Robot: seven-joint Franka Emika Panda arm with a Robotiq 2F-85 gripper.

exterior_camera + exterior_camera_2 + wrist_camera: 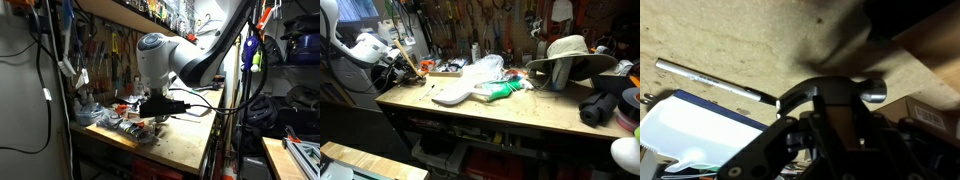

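Here the end effector (pixel 830 122) comes in from the bottom of the wrist view, with a hammer (pixel 838 90) right at its fingertips. The hammer's head is black and curves in an arch across the frame. It ends on the right in a round, silvery striking face that catches the light. Below the head, dark parts of tool and end effector merge, but the jaws are clamped on the hammer. The hammer is over the pale, speckled wood of the bench (pixel 730 40); whether it touches the wood cannot be told. To its left a thin pen (pixel 715 80) lies flat on the bench, slanting down toward the hammer, with its near end just beside the head. Below the pen lies a white tray (pixel 685 125) with a blue edge. A cardboard box (pixel 932 115) sits at the right. In an exterior view the end effector (pixel 155 105) hangs low over one end of the bench (pixel 185 145), close above a heap of small clutter (pixel 130 127). In an exterior view a wooden stick (pixel 410 62) slants beside the arm; whether it is the hammer's handle is unclear. Further along that bench (pixel 520 115) lie a white slab (pixel 450 95), a clear bag (pixel 485 70) and a wide hat (pixel 570 52), all well apart from the hammer.
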